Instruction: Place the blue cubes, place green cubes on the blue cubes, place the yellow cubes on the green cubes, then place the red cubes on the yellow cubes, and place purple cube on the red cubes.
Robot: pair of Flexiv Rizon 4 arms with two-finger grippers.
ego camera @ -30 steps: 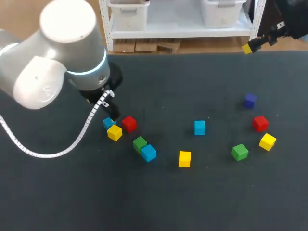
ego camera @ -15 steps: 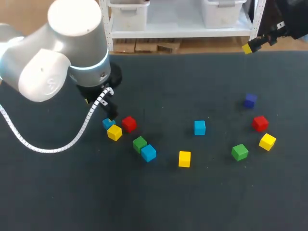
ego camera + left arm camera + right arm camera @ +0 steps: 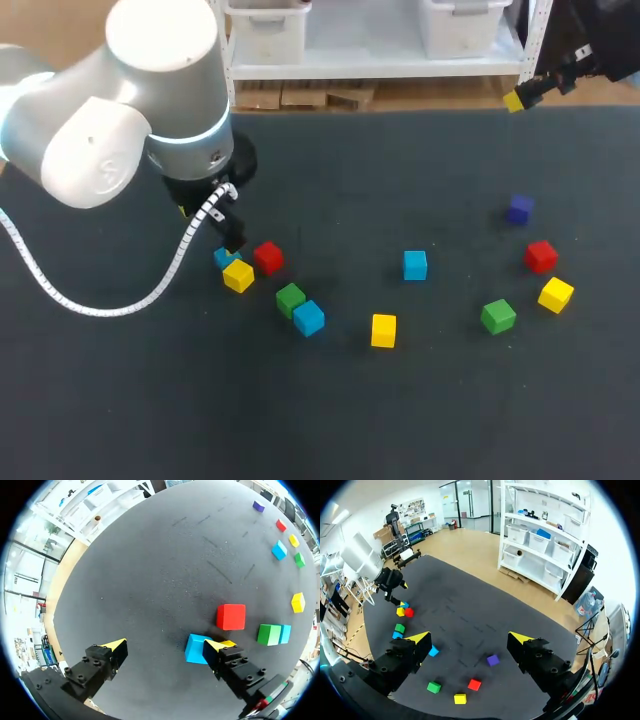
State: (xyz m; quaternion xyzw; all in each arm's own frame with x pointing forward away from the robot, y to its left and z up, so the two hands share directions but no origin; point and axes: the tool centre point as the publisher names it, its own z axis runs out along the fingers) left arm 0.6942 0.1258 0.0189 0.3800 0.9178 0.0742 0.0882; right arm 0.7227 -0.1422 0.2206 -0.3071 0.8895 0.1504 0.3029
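My left gripper (image 3: 166, 645) is open, low over the table, above the left cluster of cubes. A blue cube (image 3: 197, 649) lies between its fingers, close against one fingertip (image 3: 217, 645); a yellow cube (image 3: 229, 643) peeks from behind that finger. A red cube (image 3: 231, 617) sits just ahead. In the head view this blue cube (image 3: 225, 257), yellow cube (image 3: 238, 275) and red cube (image 3: 267, 257) lie under my left arm (image 3: 150, 120). My right gripper (image 3: 469, 637) is open and empty, high over the table's far right corner.
A green cube (image 3: 291, 298) touches a blue cube (image 3: 309, 317). Loose in the middle lie a yellow cube (image 3: 383, 330) and a blue cube (image 3: 415, 265). At the right are a green cube (image 3: 498, 316), yellow cube (image 3: 556, 294), red cube (image 3: 541, 256) and purple cube (image 3: 519, 209).
My left arm has shifted a little to the right over the blue cube. No cube has moved, and the right arm has kept still.
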